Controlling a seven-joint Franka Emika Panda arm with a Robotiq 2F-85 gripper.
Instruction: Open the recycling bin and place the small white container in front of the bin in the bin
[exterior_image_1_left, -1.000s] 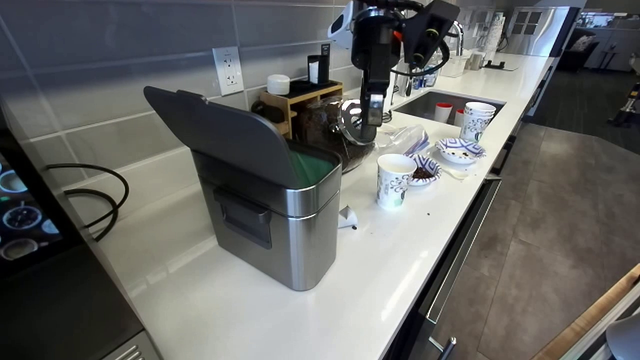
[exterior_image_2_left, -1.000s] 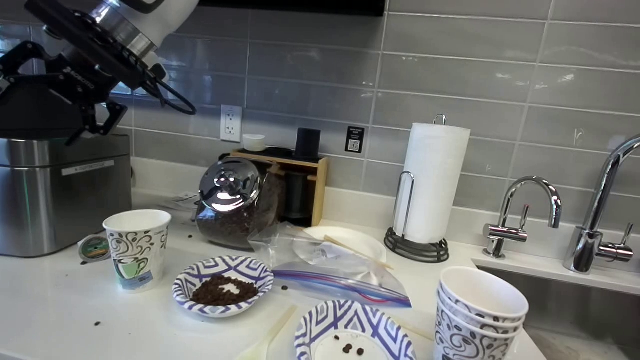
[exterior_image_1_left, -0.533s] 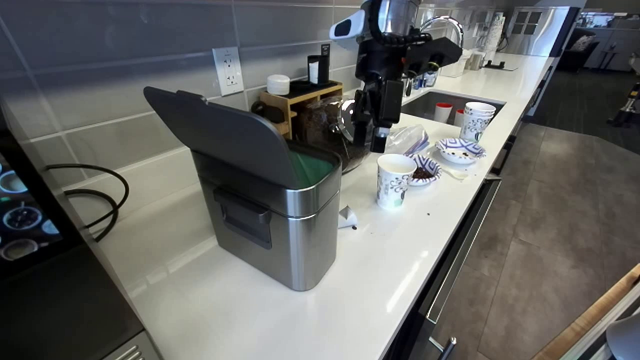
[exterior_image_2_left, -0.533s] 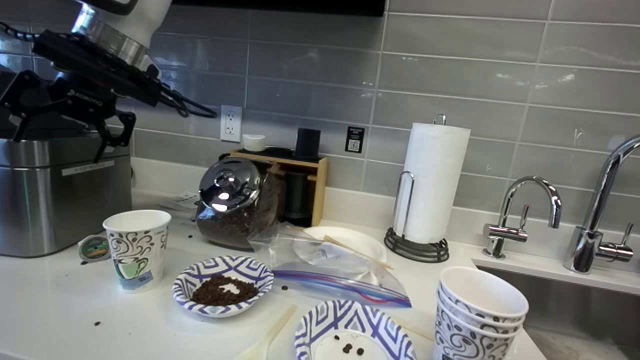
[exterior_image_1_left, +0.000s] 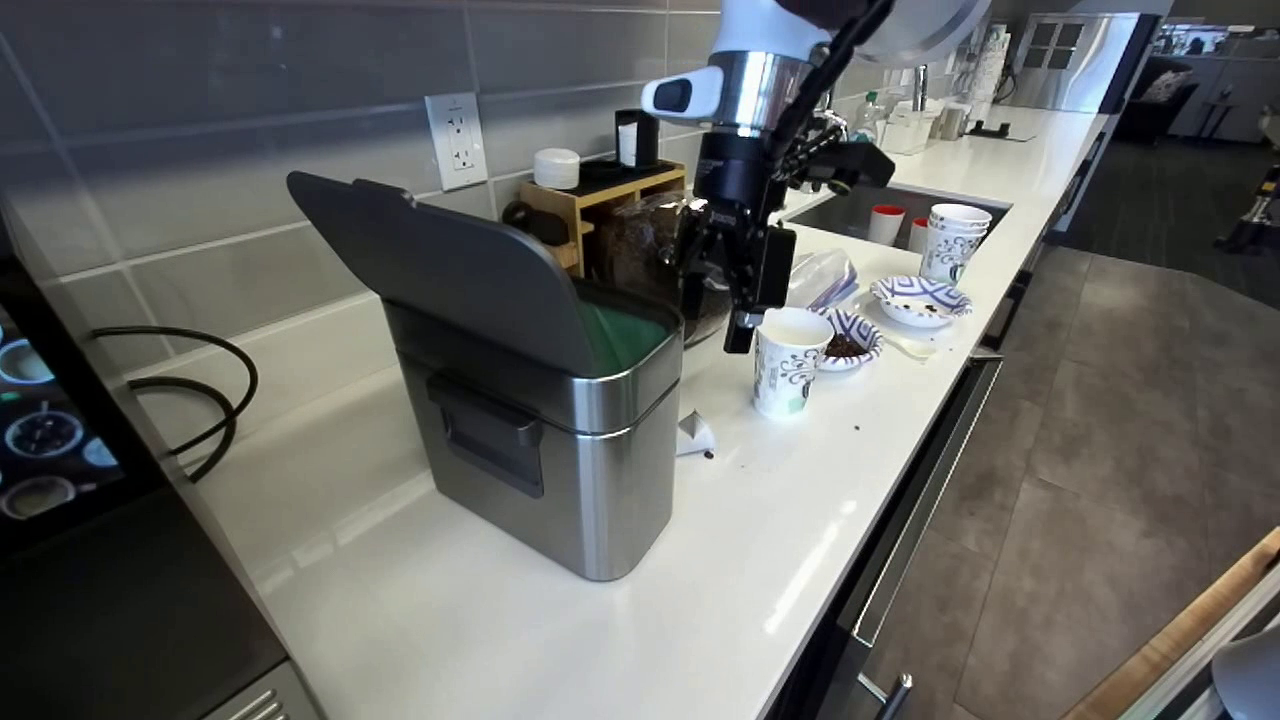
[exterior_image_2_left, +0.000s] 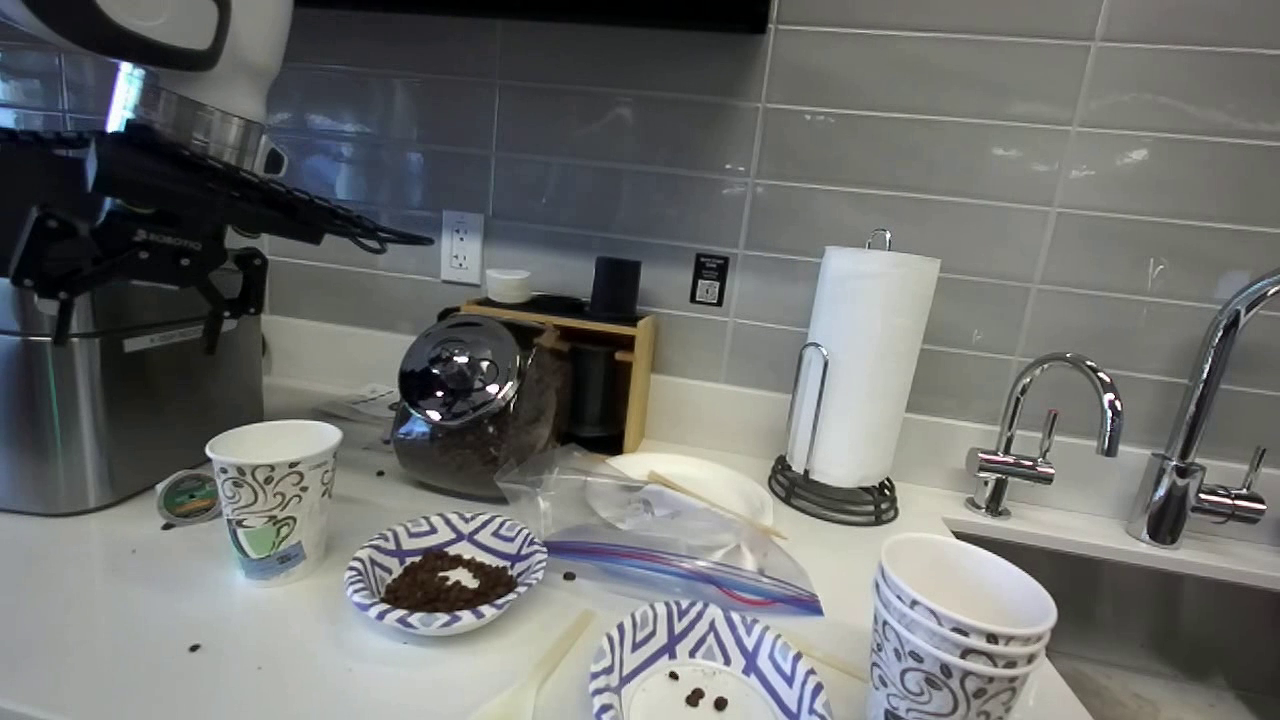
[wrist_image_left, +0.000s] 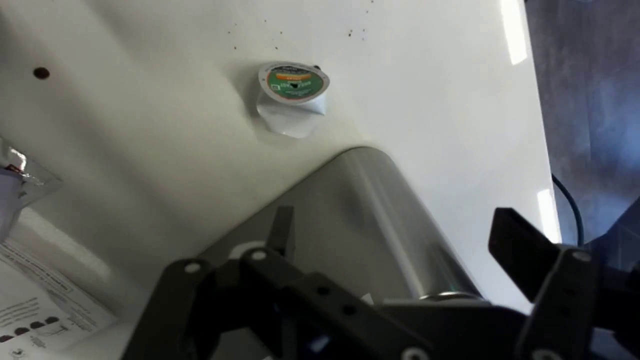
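The brushed-steel recycling bin (exterior_image_1_left: 630, 480) stands on the counter with its dark lid (exterior_image_1_left: 470, 270) raised and a green liner showing inside. Its side also shows in an exterior view (exterior_image_2_left: 110, 420) and in the wrist view (wrist_image_left: 345, 215). The small white container (wrist_image_left: 295, 117), a pod with a green printed lid, lies tipped on the counter close to the bin's end. It shows in both exterior views (exterior_image_1_left: 694, 436) (exterior_image_2_left: 188, 497). My gripper (exterior_image_1_left: 716, 325) is open and empty, pointing down above the counter beside the bin; its fingers are spread in the other pictures too (exterior_image_2_left: 137, 340) (wrist_image_left: 395, 215).
A patterned paper cup (exterior_image_1_left: 783, 370) stands close to the container. Patterned bowls (exterior_image_2_left: 445, 575), a plastic bag (exterior_image_2_left: 660, 540), a glass jar (exterior_image_2_left: 470, 410) and stacked cups (exterior_image_2_left: 955, 630) stand farther along. A tiled wall (exterior_image_2_left: 620, 150) runs behind.
My gripper has come down and turned from a slant to pointing nearly straight down, staying open. The bin, its raised lid and the container have not moved.
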